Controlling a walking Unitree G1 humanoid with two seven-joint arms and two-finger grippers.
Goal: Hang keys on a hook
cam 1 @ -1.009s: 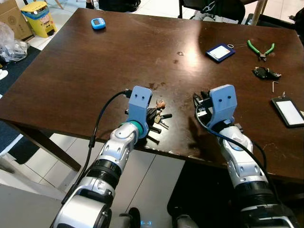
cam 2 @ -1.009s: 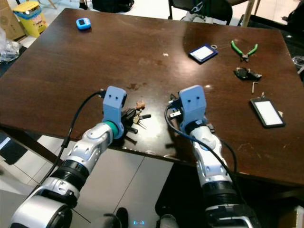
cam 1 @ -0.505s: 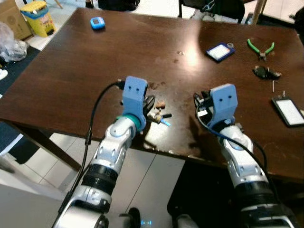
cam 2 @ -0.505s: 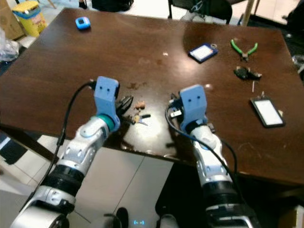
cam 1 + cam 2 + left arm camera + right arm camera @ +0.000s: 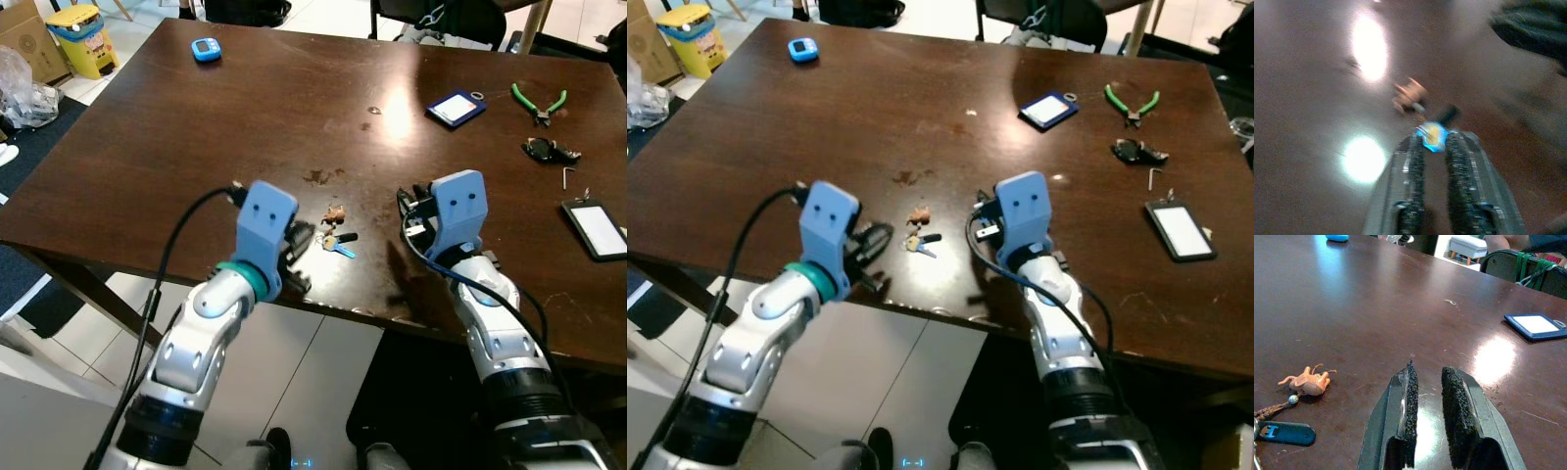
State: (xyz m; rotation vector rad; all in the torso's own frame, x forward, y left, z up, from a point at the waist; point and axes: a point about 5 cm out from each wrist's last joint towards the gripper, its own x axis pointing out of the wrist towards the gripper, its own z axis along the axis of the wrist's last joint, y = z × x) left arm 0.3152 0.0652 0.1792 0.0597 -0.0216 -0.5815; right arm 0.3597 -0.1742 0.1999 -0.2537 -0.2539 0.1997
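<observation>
Just ahead of my left gripper (image 5: 299, 238) jaws, the keys (image 5: 336, 242) are lying flat on the dark wooden worktop (image 5: 823, 127), close to its near edge. In the left wrist view the jaws sit with only a narrow gap between them and nothing clamped, and a blue key head (image 5: 1432, 136) shows right past the tips. A little orange charm (image 5: 1409, 95) lies a bit further out from there, and a dark fob (image 5: 1284, 434) is part of the same bunch.

My right gripper (image 5: 1427, 373) is hovering low over the worktop too, off to the other side of the keys, jaws slightly parted and empty. From those jaws the charm and fob lie off to one side, not between the fingers.

Way out beyond the right jaws there's a blue card holder (image 5: 455, 107), green pliers (image 5: 537, 102), a black card holder and some small black thing (image 5: 549, 150) I can't make out. A small blue gadget (image 5: 203, 47) sits at the far end of the worktop from the left jaws.
</observation>
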